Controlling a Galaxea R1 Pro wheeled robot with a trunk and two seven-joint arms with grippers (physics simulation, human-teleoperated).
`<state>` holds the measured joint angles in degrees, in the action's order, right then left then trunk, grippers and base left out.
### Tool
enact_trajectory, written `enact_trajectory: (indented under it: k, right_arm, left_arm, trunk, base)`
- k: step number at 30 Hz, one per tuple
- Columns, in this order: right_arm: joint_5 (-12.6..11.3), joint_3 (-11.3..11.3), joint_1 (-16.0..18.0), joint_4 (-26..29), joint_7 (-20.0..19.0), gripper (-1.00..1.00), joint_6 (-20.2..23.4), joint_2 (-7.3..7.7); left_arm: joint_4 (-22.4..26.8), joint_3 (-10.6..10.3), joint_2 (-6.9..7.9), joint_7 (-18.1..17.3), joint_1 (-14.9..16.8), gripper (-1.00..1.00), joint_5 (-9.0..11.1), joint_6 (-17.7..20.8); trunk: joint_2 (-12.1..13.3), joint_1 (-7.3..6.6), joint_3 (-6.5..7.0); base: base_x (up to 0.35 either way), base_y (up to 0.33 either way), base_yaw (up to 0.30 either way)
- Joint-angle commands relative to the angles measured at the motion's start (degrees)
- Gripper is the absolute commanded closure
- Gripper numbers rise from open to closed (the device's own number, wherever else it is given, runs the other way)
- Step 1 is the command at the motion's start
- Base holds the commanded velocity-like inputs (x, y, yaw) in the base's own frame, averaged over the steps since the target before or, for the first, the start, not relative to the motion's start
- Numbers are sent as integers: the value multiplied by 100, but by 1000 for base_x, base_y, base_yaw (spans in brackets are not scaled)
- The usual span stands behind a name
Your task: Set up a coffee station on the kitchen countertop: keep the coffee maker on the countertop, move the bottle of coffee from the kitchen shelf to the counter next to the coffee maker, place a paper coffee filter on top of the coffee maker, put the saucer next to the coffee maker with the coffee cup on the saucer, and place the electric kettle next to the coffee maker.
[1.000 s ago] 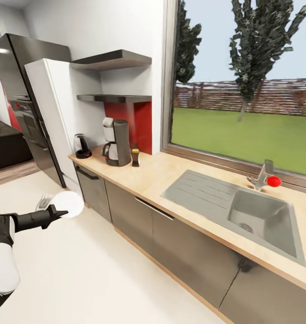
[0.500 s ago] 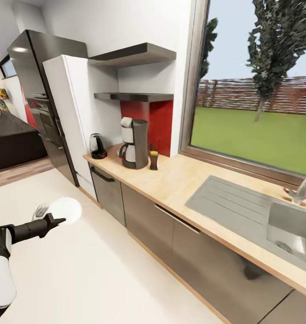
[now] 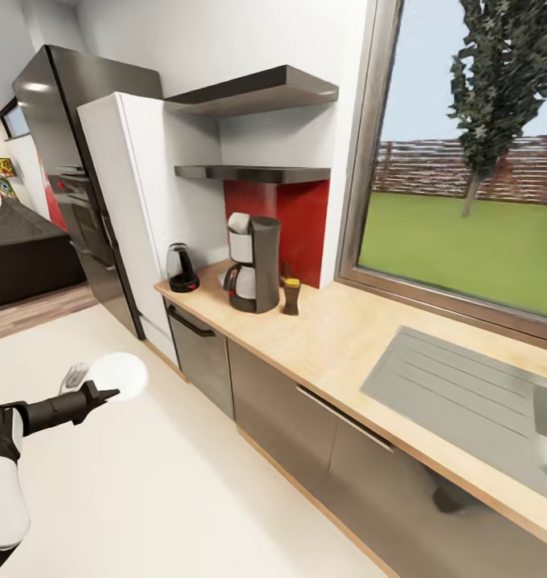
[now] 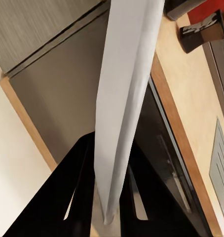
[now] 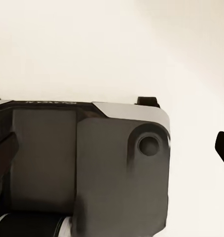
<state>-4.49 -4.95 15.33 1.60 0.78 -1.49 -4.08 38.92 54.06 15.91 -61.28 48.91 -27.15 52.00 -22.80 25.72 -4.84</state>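
A: What does the head view give you?

B: The left gripper (image 3: 104,392) sits at about 8 o'clock, out over the pale floor (image 3: 185,482), with a white saucer (image 3: 117,375) at its tip. On the wooden countertop (image 3: 345,337) toward 12 o'clock stands the coffee maker (image 3: 253,264). The electric kettle (image 3: 181,269) is at its 9 o'clock side, a little apart, and the bottle of coffee (image 3: 291,296) just beside it at 3 o'clock.

A: Is that claw really pinching the saucer?

B: The left wrist view settles it. There the saucer (image 4: 124,103) shows edge-on as a pale band running between the 2 black fingers (image 4: 80,192), which are pressed against it on either side.

A: Anything else that camera adds?

B: The grey cabinet fronts (image 4: 57,89) and the countertop's edge (image 4: 188,94) behind the saucer.

A: And the right claw?

B: The right wrist view gives a grey and black housing (image 5: 87,163) against the pale floor (image 5: 117,44); a dark tip sits at the frame's edge. Spread or closed, I cannot tell.

A: The sink?

B: Its steel drainboard (image 3: 466,393) lies at 4 o'clock, under the window (image 3: 474,160).
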Motion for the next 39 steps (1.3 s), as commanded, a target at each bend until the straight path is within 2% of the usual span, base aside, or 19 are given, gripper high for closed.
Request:
enact_trajectory:
  k: [1, 19, 39]
  right_arm:
    - [-53, -43, 6, -3, 4, -100, -18, -10]
    - [-61, -41, 5, -2, 2, -100, -23, -40]
    - [-96, -24, 6, 15, 10, -100, -15, -22]
  left_arm:
    - [1, 37, 3, -51, 12, 100, -63, 21]
    - [-2, 38, 0, -55, 4, 100, -54, 21]
    - [-17, 35, -46, -51, 4, 100, -54, 21]
  trunk:
    - [-12, 6, -13]
    - [-12, 6, 82]
    - [-12, 6, 87]
  base:
    - [263, 243, 0]
    - [230, 273, -23]
    - [192, 290, -3]
